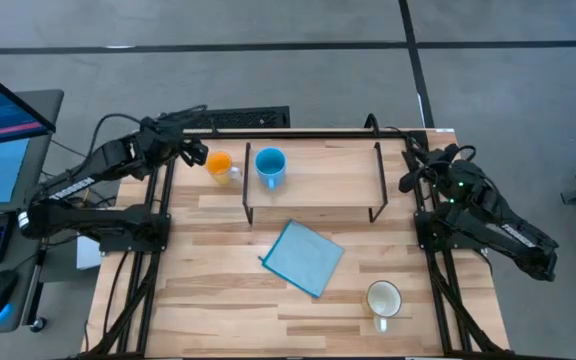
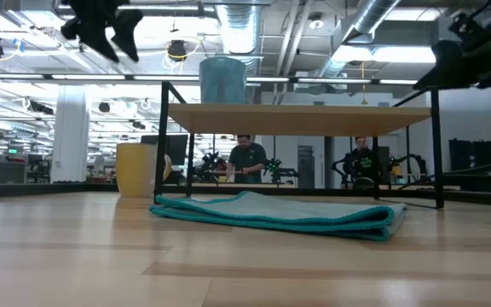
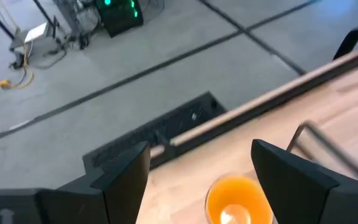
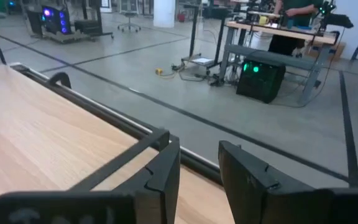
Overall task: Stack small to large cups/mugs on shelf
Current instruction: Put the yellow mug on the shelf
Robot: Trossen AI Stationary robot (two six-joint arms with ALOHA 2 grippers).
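Three mugs in my feed: the blue mug (image 1: 270,165) stands upright on the shelf (image 1: 318,180), a long light-wood board on thin black legs. Just off the shelf's left end I see the glossy orange mug (image 1: 218,163), handle toward the shelf, under my left gripper (image 3: 197,177), fingers apart and empty. The white mug (image 1: 384,299) sits well in front of the shelf, to the right of the blue cloth (image 1: 303,258). My right gripper (image 4: 199,168) waits off the shelf's right end, fingers slightly apart, empty.
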